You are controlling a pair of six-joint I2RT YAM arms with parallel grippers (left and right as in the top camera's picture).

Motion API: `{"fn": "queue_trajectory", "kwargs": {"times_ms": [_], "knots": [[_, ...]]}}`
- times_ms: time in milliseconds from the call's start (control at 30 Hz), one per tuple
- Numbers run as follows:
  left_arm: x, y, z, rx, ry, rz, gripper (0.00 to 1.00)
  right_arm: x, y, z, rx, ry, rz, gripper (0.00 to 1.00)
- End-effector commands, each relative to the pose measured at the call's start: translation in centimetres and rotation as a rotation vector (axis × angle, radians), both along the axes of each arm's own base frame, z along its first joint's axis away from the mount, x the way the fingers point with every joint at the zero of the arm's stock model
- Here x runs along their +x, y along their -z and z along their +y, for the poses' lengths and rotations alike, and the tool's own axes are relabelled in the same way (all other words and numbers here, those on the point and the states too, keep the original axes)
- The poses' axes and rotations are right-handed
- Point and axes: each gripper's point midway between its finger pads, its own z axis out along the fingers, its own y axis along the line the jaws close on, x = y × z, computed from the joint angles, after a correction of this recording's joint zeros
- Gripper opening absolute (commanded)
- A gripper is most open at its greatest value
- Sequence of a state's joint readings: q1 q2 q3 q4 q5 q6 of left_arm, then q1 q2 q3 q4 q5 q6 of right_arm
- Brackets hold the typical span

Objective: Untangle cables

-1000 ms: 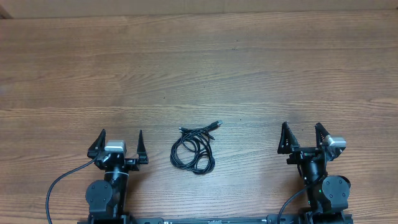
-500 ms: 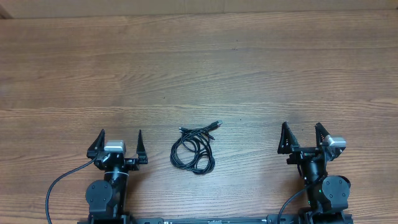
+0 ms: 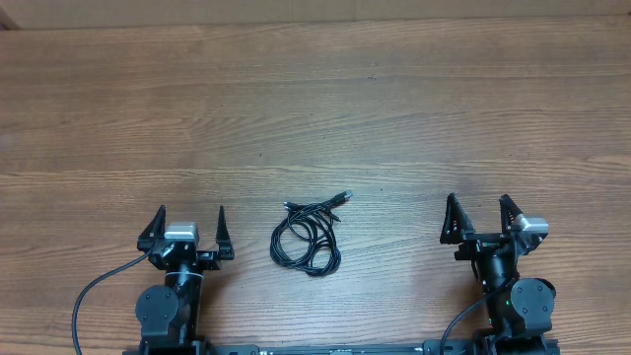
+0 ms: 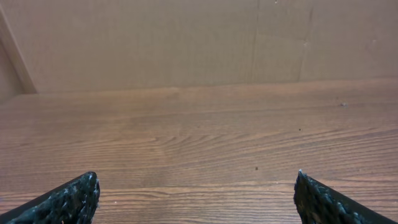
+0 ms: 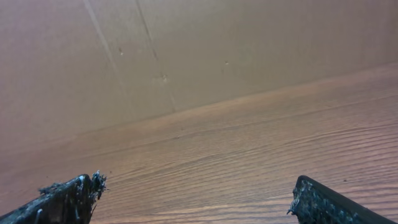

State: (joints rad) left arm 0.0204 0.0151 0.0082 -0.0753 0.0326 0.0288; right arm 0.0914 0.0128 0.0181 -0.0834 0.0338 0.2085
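The cables point(image 3: 307, 237) lie in one tangled bundle of thin black loops on the wooden table point(image 3: 315, 108), near its front middle, with small plugs sticking out at the top right of the bundle. My left gripper point(image 3: 190, 219) stands open to the left of the bundle, apart from it. On the other side my right gripper point(image 3: 478, 208) is open too, well clear of the cords. In the left wrist view the left gripper point(image 4: 196, 177) has only bare wood between its fingertips. The right gripper point(image 5: 199, 180) in the right wrist view is likewise empty. Neither wrist view shows the cables.
A brown cardboard wall point(image 4: 186, 43) rises at the table's far edge. The thicker black arm cables point(image 3: 94, 296) run off the arm bases at the front edge.
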Motion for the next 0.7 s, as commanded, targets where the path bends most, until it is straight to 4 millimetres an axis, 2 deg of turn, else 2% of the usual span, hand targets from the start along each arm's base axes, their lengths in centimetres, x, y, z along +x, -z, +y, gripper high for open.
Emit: {"fn": "queue_trajectory", "kwargs": {"times_ms": [0, 667], "knots": [[-0.04, -0.02, 0.27, -0.006, -0.014, -0.004, 1.00, 0.01, 0.21, -0.16, 0.001, 0.010, -0.002, 1.00], [-0.12, 0.05, 0.24, -0.028, -0.014, 0.009, 1.00, 0.01, 0.21, -0.16, 0.001, 0.010, -0.002, 1.00]]}}
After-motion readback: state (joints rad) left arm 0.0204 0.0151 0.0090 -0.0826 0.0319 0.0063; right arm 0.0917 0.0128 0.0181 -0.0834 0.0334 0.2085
